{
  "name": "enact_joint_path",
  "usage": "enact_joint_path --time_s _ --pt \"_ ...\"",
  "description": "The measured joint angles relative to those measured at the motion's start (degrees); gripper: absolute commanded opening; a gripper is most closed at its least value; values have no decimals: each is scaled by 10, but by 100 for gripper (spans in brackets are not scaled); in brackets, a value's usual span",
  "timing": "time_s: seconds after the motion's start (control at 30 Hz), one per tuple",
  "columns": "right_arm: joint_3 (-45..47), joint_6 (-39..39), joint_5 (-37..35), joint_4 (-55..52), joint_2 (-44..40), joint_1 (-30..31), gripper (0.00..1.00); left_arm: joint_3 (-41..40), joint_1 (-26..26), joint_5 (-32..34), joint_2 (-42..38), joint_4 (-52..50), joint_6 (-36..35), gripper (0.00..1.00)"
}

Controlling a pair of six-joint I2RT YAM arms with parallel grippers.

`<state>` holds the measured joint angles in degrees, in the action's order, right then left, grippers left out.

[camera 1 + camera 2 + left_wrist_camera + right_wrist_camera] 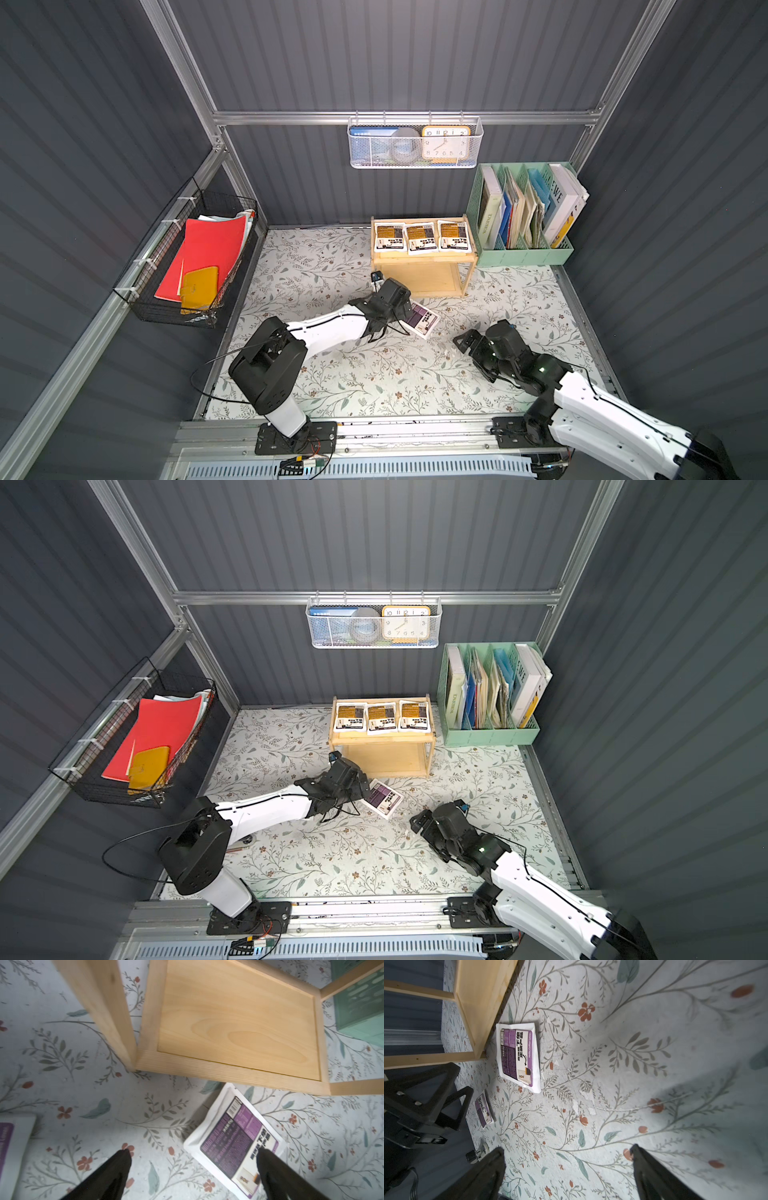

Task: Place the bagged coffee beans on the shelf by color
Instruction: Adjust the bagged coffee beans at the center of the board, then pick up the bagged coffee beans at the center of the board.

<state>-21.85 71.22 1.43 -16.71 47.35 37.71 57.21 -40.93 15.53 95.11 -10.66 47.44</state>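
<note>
- While three yellow-orange pouches (422, 237) fill the shelf's (415, 261) top tier at the table's (374, 374) back edge, a purple pouch (424, 319) lies just before it.
- Left gripper (193, 1150), wide open and holding nothing, hangs partly over this pouch.
- Right gripper (567, 1147), open and empty, hangs above free table.
- Mint organizer (523, 257) stands just beside the shelf.

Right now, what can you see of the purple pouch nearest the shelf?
The purple pouch is flat and white with a purple label, black text and a barcode. It lies label up, askew, on the floral mat, one corner close to the shelf. The open left gripper hangs partly over it, not touching.
</note>
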Motion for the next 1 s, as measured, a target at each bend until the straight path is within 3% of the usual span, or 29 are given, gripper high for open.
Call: enact_joint_path --time_s 1.0 --pt "-35 27 7 301 300 0 91 7 -1 64 94 -9 -37 100"
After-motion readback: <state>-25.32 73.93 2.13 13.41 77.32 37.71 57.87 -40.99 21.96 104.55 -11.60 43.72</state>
